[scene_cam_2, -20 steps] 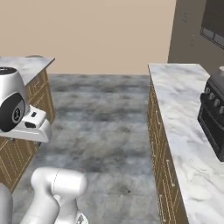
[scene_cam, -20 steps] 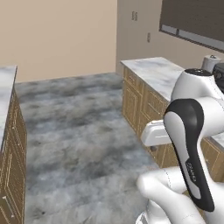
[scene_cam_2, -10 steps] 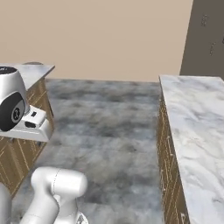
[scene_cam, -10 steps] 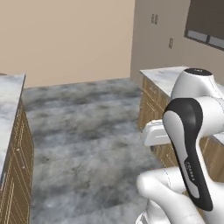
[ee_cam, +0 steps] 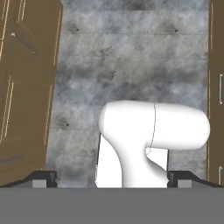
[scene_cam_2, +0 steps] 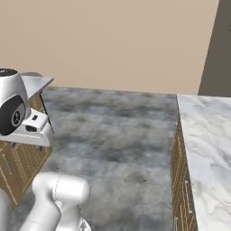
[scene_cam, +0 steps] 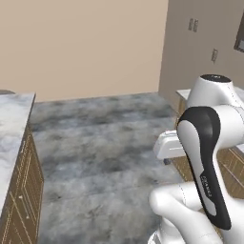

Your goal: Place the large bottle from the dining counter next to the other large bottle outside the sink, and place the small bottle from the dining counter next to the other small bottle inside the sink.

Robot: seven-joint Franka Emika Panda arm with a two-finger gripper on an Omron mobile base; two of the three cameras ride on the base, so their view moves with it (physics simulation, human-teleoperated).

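Driving between counters, I am seeing the pincer (ee_cam: 112, 177) spread wide and carrying nothing, pointing down at the grey floor (ee_cam: 131, 65); I am seeing no bottle or sink, so I am judging both placements as not yet begun

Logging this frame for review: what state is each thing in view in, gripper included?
gripper: open, jaws wide apart, holding nothing, pointing down at the floor.
cabinet doors: closed.
marble counter: bare where it shows.
grey floor: bare between the two cabinet rows.
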